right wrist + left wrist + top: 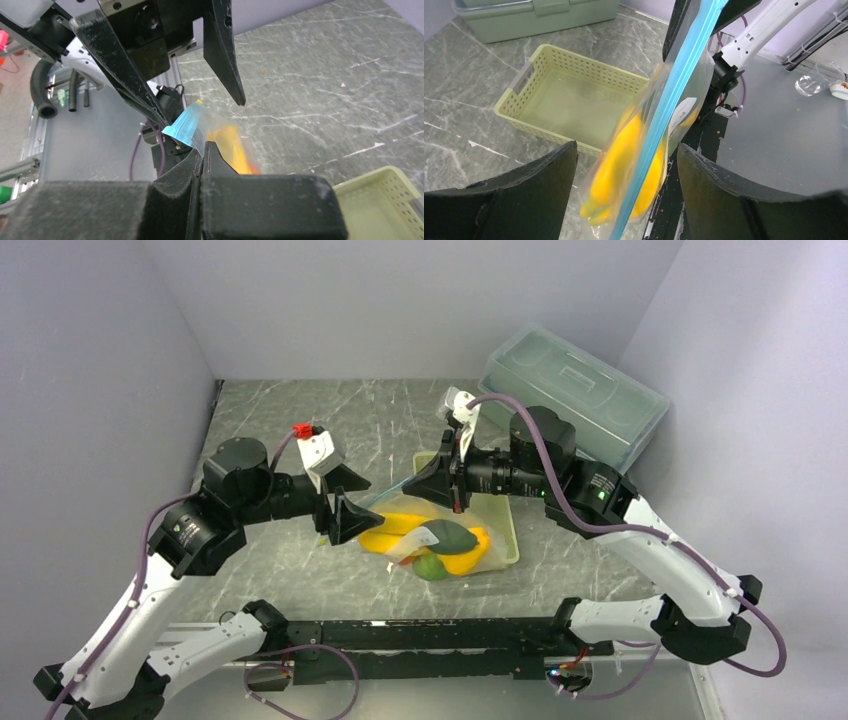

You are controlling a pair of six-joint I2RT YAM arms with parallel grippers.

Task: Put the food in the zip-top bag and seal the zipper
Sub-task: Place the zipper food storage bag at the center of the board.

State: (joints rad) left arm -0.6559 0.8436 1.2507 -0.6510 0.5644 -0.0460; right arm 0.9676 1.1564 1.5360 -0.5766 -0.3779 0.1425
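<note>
Shows clear zip-top bag (440, 545) holding toy food (455, 537), slung between both arms near basket (510, 530). Pinches blue zipper (674, 100) with right gripper (202, 150); straddles it with left gripper (626, 150) spread. Likely thin, floppy, slippery; best taken by stiffer zipper strip.

this was a robotics lab test cell: plain pale walls (100, 390) boxed in a grey marble-look table (280, 420), with a black mounting rail (420, 635) and loose cables (41, 97) at its near edge.
</note>
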